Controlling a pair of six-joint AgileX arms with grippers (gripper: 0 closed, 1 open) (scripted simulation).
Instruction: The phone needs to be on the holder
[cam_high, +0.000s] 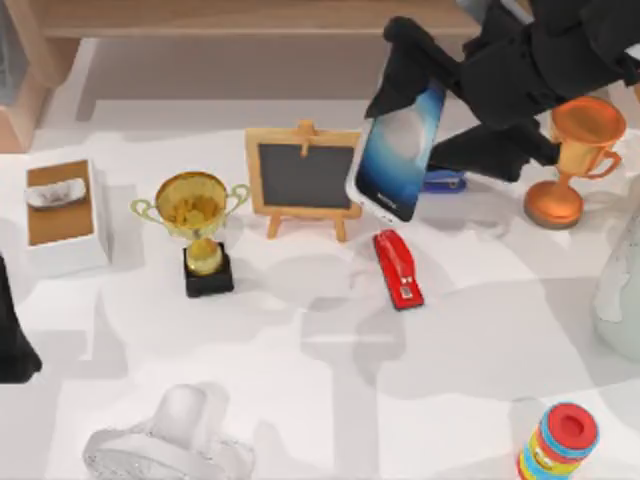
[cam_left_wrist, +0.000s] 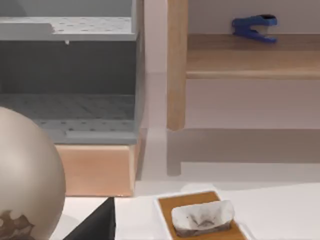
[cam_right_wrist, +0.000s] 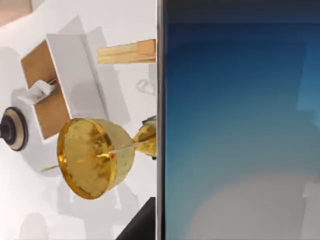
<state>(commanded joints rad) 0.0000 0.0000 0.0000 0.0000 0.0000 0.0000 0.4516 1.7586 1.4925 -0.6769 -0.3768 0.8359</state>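
Note:
The phone (cam_high: 398, 150) is a slim black slab with a blue screen and a pale centre. It hangs tilted in the air above the table, with my right gripper (cam_high: 412, 75) shut on its upper end. Its lower end hovers just past the right edge of the holder (cam_high: 303, 175), a small wooden easel with a black panel standing at the back centre. In the right wrist view the phone's screen (cam_right_wrist: 240, 140) is very close, and a wooden piece of the holder (cam_right_wrist: 127, 52) shows beside it. My left arm (cam_high: 10, 335) is parked at the table's left edge.
A red stapler (cam_high: 398, 268) lies in front of the phone and a blue stapler (cam_high: 443, 181) behind it. A gold trophy (cam_high: 195, 215) and a tissue box (cam_high: 62, 210) stand to the left, a bronze trophy (cam_high: 575, 150) to the right. A striped can (cam_high: 558, 445) stands front right.

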